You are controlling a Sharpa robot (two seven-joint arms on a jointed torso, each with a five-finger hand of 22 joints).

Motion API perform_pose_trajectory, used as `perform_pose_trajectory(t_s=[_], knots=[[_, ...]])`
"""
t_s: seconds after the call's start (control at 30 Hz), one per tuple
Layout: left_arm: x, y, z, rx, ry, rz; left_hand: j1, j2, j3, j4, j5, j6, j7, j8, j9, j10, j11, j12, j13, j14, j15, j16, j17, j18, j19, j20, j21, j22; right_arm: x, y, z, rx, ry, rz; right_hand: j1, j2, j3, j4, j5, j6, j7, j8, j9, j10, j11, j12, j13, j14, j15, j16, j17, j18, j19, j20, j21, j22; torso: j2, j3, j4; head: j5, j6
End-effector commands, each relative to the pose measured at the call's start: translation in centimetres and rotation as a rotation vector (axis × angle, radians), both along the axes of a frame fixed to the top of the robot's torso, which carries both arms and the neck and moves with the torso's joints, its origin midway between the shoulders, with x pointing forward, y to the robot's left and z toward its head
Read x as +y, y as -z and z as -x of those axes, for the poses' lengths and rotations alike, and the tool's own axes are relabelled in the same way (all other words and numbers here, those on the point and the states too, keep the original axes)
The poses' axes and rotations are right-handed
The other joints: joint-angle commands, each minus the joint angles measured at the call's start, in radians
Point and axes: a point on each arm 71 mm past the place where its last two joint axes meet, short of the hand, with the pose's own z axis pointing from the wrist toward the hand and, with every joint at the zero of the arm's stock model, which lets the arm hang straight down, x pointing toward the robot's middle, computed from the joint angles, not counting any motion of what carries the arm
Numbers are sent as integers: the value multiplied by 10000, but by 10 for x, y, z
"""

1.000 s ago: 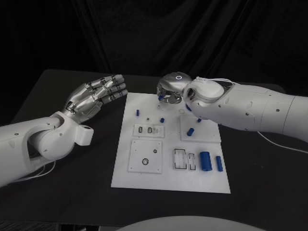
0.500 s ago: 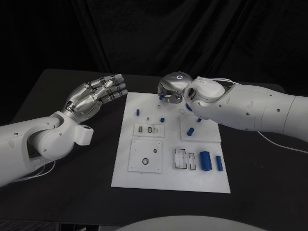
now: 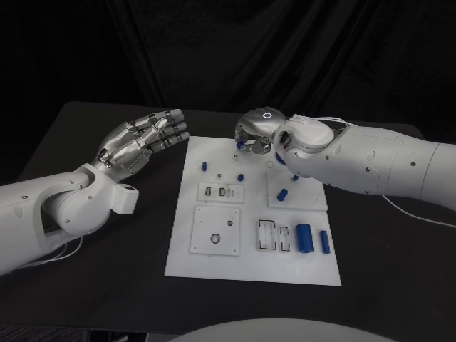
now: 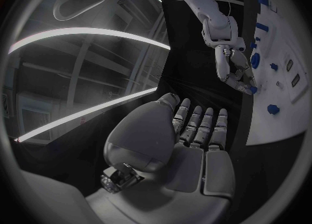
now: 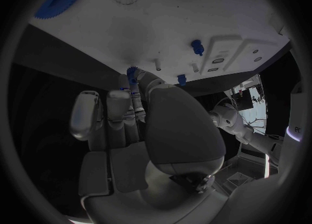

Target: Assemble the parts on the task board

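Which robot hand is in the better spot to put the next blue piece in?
Probably the right hand: it is over the task board's far edge, fingers pinching a small blue part. The left hand hovers open beside the board.

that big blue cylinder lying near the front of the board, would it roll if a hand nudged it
Probably. The big blue cylinder lies on its side on the flat task board, so a sideways nudge would likely roll it toward the slimmer blue piece beside it. It looks rigid and smooth, so fingers might slip on it; a grip across its width seems safest.

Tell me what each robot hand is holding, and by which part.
Left robot hand: nothing, fingers apart. Right robot hand pinches a small blue part at its lower end.
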Motion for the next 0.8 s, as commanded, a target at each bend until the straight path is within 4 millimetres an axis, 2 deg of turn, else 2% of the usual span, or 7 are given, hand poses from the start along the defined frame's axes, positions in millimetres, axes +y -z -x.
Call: perform_pose_trajectory(t_s=[0.03,0.23,0.27,0.33,0.43,0.6,0.8], knots=[[1,-9,2,-976,-17,820,-77,-49,71,14,62,37,38,37,6,-1,103,42,10,31,51,56,8,-160,55,-18,63,-7,-4,3,-1,85,272,93,-36,-39,53,-9,6,-58,-1,-59,1161,-38,42,-48,12,-36,42,-58,-23,-53,-24,52,-47,-26,-4,5,4,7,-31],[1,-9,2,-960,-5,810,-77,-49,71,14,62,37,38,37,6,-1,103,42,10,31,51,56,8,-160,55,-18,63,-7,-4,4,-1,285,361,84,-241,-174,106,141,-206,-1038,-56,-682,964,-435,186,-161,0,-180,170,-235,-292,-17,-159,153,-194,-163,-1,-1,11,2,-33],[1,-9,1,-958,-1,810,-77,-49,71,14,62,37,38,37,6,-1,103,42,10,31,51,56,8,-160,55,-18,63,-7,-4,4,-2,320,375,67,-449,-382,-11,252,-565,-2274,-320,-1393,642,-1441,437,-158,-39,-336,360,-405,-553,12,-323,290,-376,-366,-1,-1,11,2,-33],[0,-8,1,-951,12,810,-77,-49,71,14,62,37,38,37,6,-1,103,42,10,31,51,56,8,-160,55,-18,63,-7,-4,4,-2,352,388,14,-528,-408,-280,206,-815,-4133,-617,-1632,76,-2346,544,-132,10,-479,417,-442,-627,67,-444,420,-511,-456,0,-3,9,5,-38],[0,-8,1,-946,20,808,-90,-46,108,15,60,29,51,31,4,-5,114,40,8,26,59,58,7,-176,58,-20,64,-8,-4,4,-2,339,387,-46,-551,-357,-573,177,-957,-5567,-826,-1719,-374,-2682,586,-93,48,-658,420,-557,-834,113,-592,438,-691,-606,2,-10,10,5,-42],[1,-8,1,-941,9,796,-90,-46,108,15,60,29,51,31,4,-5,114,40,8,26,59,58,7,-176,58,-20,64,-8,-8,3,-2,229,343,-183,-499,-282,-662,141,-903,-5245,-823,-1623,-352,-2626,574,-4,90,-744,423,-609,-929,137,-674,445,-792,-690,1,-11,10,17,-31],[2,-8,1,-940,-11,791,-90,-46,108,15,60,29,51,31,4,-5,114,40,8,26,59,58,7,-176,58,-20,64,-8,-27,-6,0,-266,337,-900,-403,-36,-656,89,-294,-3355,-566,-1169,-83,-2168,513,348,192,-943,446,-866,-1365,195,-848,454,-1048,-905,0,-5,18,109,44]])
